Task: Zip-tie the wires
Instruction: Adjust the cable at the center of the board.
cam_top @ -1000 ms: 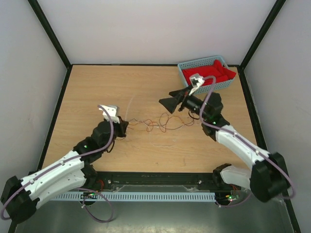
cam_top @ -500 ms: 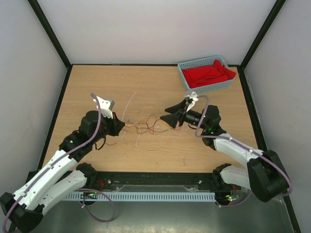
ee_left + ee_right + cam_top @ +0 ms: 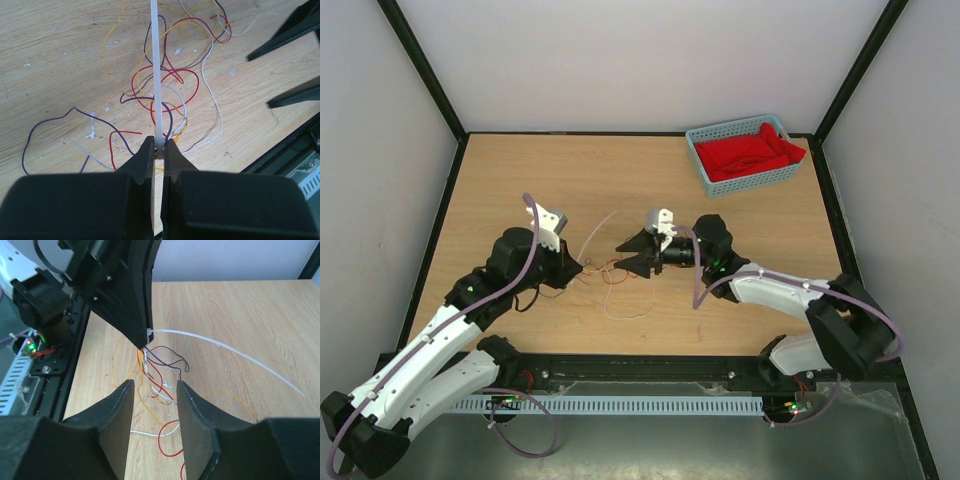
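Observation:
The wires (image 3: 606, 270) are thin red, orange, purple and white strands curled on the wooden table. My left gripper (image 3: 578, 268) is shut on the head end of a white zip tie (image 3: 156, 75), together with a bunch of the wires (image 3: 172, 82). The tie's tail (image 3: 225, 351) sticks out free over the table. My right gripper (image 3: 625, 255) faces the left one from the right, high over the table. Its jaws are open and hold nothing, with loose wire loops (image 3: 157, 375) lying on the wood below its fingertips. In the left wrist view, the left gripper (image 3: 158, 142) pinches the tie.
A blue basket (image 3: 702, 158) with a red cloth (image 3: 745, 150) stands at the back right corner. A loose white strand (image 3: 620, 310) lies in front of the bundle. The black frame rail (image 3: 650, 368) runs along the near edge.
My right gripper has come down and left from near the basket to the wire bundle, and its jaws have narrowed. The left gripper keeps its hold, and the wires are bunched tighter.

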`<action>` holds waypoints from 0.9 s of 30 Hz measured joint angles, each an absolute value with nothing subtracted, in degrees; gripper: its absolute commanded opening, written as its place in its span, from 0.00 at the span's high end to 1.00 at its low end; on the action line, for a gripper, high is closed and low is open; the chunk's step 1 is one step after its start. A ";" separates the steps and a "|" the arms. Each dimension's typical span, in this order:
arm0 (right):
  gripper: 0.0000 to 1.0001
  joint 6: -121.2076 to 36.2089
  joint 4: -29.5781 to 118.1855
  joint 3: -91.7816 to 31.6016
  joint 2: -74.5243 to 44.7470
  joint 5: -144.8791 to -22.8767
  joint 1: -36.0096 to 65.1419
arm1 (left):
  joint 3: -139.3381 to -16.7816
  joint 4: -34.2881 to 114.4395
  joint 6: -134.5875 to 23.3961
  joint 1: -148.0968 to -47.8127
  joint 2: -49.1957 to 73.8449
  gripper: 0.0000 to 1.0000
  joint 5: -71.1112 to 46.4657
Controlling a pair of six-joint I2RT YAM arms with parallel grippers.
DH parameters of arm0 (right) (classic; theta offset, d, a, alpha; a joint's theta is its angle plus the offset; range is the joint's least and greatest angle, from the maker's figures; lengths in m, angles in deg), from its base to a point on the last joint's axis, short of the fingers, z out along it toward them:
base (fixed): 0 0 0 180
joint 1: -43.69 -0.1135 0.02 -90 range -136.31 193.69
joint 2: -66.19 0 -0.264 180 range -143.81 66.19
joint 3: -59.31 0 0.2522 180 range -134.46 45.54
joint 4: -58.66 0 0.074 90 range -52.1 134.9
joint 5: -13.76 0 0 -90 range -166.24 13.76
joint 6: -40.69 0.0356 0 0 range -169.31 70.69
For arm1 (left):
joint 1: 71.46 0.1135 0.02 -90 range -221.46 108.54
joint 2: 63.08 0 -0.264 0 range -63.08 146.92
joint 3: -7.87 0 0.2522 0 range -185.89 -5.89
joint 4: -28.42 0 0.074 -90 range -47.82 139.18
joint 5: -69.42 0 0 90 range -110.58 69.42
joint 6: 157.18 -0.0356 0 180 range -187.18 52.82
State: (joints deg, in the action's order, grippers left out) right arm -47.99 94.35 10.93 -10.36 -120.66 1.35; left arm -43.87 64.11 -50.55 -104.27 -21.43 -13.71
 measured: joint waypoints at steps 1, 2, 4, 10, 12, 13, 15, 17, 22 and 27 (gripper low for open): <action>0.56 -48.87 94.35 10.28 -11.80 -120.66 1.08 | -43.87 64.16 -50.68 -104.25 -21.48 1.00 -13.60; 0.57 -49.74 94.37 9.69 -13.09 -120.75 0.71 | -43.87 64.22 -50.71 -104.25 -21.52 1.00 -13.51; 0.59 -51.47 94.53 8.59 -15.67 -120.97 -0.25 | -43.87 64.35 -50.77 -104.21 -21.65 1.00 -13.38; 0.61 -55.25 94.74 4.55 -21.33 -122.65 -2.96 | -43.87 64.46 -51.12 -104.16 -21.85 1.00 -12.90; 0.62 -56.30 94.72 3.28 -22.45 -122.78 -3.59 | -43.87 64.46 -51.14 -104.16 -21.89 1.00 -12.62; 0.62 -56.87 94.72 2.76 -22.91 -122.76 -3.83 | -43.87 64.46 -51.14 -104.16 -21.91 1.00 -12.53; 0.61 -57.61 94.72 1.80 -23.91 -122.65 -4.23 | -43.87 64.46 -51.14 -104.16 -22.02 1.00 -12.35; 0.62 -58.31 94.68 0.88 -25.03 -122.37 -4.47 | -43.89 64.46 -51.14 -104.16 -22.13 1.00 -12.11; 0.62 -59.79 93.67 -0.61 -26.73 -122.04 -4.82 | -43.89 64.48 -51.17 -104.16 -22.15 1.00 -11.66; 0.65 -60.73 93.00 -0.91 -27.56 -122.02 -4.86 | -43.89 64.48 -51.19 -104.16 -22.15 1.00 -11.55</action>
